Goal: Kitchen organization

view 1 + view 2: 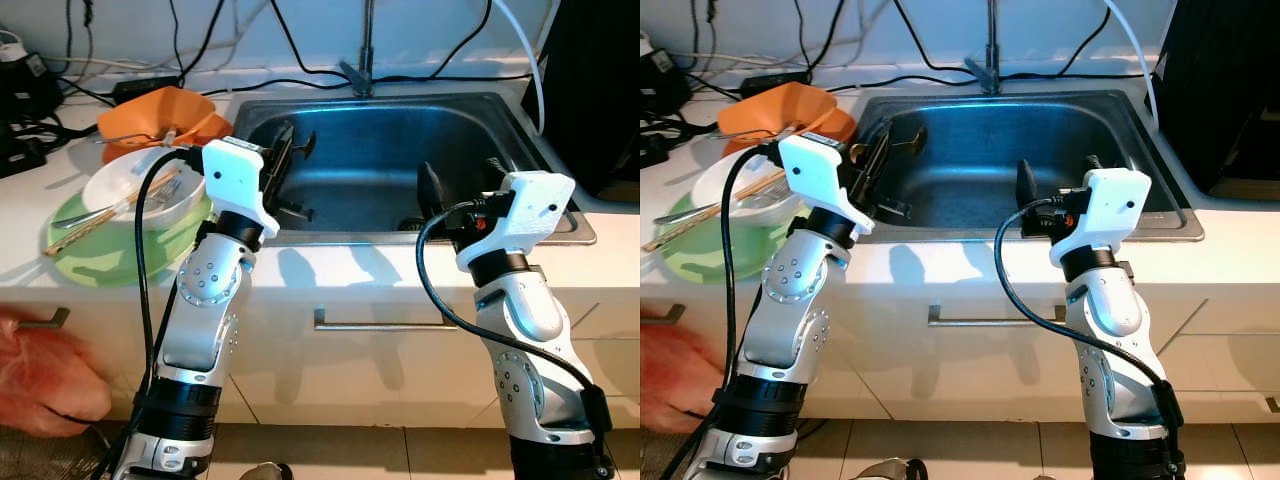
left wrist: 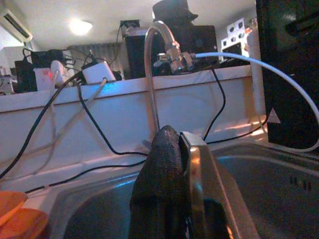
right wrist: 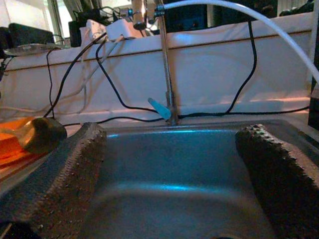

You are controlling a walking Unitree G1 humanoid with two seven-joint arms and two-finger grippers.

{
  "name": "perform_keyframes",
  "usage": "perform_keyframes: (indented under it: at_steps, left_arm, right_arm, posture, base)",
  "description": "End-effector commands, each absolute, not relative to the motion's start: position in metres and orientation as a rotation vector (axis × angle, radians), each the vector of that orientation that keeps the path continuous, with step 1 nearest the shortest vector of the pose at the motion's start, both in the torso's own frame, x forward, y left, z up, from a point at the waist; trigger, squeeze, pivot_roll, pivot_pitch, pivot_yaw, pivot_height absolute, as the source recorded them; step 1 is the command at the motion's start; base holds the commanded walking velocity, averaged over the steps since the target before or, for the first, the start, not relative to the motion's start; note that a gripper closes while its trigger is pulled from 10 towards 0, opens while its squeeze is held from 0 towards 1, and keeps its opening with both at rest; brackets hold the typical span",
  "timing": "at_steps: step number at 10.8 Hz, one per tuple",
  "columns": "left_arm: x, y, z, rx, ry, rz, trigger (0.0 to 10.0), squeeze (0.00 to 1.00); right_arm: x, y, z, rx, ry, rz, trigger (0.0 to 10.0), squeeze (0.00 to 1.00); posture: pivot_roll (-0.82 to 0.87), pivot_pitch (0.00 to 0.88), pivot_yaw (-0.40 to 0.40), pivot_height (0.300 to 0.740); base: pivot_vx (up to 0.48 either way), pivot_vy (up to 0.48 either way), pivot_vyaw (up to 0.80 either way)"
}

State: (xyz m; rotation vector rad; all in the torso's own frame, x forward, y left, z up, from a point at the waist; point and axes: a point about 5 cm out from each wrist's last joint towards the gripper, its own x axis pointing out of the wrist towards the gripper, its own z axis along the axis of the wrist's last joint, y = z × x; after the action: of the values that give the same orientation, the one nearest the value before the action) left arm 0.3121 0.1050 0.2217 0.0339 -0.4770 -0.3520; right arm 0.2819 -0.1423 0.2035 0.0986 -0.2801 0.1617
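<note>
The dishes to be tidied sat on the counter to the left of the sink (image 1: 560, 205): a white bowl (image 1: 140, 195) holding chopsticks (image 1: 110, 215) and a fork, stacked on a green plate (image 1: 110, 262), with an orange bowl (image 1: 165, 115) just behind. The left gripper (image 1: 285, 170) hovered over the sink's left edge with its fingers closed on a spoon-like utensil, while the right gripper (image 1: 455, 195) hung over the front rim, fingers spread wide and empty. The basin looked empty, so the job seemed barely begun, and the next move probably called for the left arm to put down the utensil, swing over to the stack and open for a rim.
</note>
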Motion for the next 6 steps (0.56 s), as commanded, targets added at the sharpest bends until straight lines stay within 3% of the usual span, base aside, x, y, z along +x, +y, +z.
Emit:
perform_keyframes:
  at_steps: [1,6]
  left_arm:
    - [0.312,0.112,0.218,0.050,-0.471,-0.324,0.0,0.00]
    - [0.315,0.137,0.200,0.098,-0.418,-0.181,0.0,0.00]
  right_arm:
    - [0.281,-0.140,0.202,0.099,-0.265,0.173,10.0,0.18]
    - [0.281,-0.139,0.199,0.115,-0.255,0.180,10.0,0.17]
  posture:
    - [0.00,0.058,0.079,0.740]
    - [0.00,0.055,0.080,0.740]
  base:
    - [0.000,0.000,0.00]
    - [0.000,0.000,0.00]
